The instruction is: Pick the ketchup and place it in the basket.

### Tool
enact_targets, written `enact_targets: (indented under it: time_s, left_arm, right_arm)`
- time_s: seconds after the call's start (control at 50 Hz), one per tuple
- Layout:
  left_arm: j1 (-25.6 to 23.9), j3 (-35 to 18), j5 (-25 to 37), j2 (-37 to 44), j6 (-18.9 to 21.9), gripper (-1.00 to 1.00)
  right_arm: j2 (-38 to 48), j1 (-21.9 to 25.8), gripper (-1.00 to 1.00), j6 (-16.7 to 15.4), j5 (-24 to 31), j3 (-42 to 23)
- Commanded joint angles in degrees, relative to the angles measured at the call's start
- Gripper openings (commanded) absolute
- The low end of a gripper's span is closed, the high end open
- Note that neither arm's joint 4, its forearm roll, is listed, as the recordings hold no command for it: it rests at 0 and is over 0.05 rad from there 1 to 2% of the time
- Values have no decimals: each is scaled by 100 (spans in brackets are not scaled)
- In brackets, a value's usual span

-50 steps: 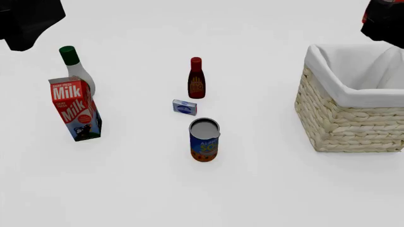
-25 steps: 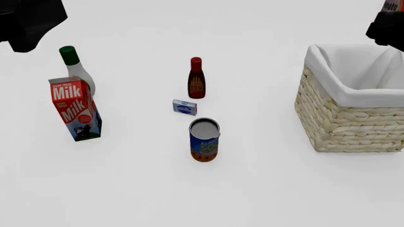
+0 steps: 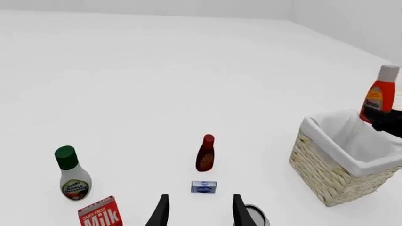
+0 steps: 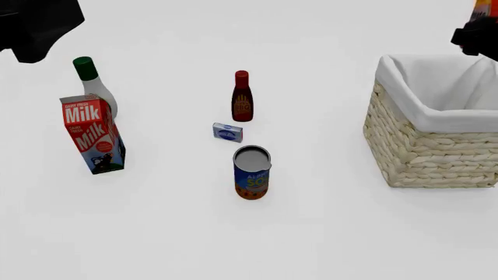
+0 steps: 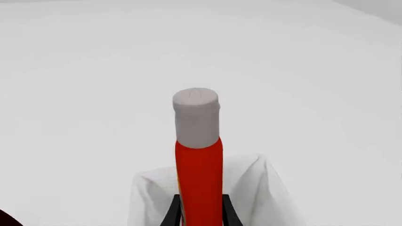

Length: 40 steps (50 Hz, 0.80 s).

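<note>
The ketchup, a red-orange bottle with a grey cap, hangs upright above the far side of the basket. My right gripper is shut on its lower body. In the front view only a red-orange sliver of the ketchup shows at the top right edge, above the dark right arm and the basket. The basket's white lining lies below the bottle. My left gripper is open and holds nothing, high above the table's left side.
On the table stand a dark brown-red bottle, a small blue box, a blue-orange can, a milk carton and a white bottle with green cap. The left arm fills the top left corner.
The right gripper with the ketchup has shifted to the right, further out of the front view's top right corner. The left arm has barely moved.
</note>
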Motion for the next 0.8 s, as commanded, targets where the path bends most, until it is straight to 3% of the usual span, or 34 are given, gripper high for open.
enact_targets:
  time_s: [0.02, 0.3, 0.8]
  left_arm:
    - [-3, 19, -26, 6, -19, 100]
    - [-6, 104, -84, -1, -72, 100]
    - [37, 180, -151, -16, -98, 100]
  right_arm:
    - [287, -99, -100, 20, 239, -332]
    - [614, -229, -100, -52, 253, -410]
    - [1069, -270, -100, 106, -378, 123]
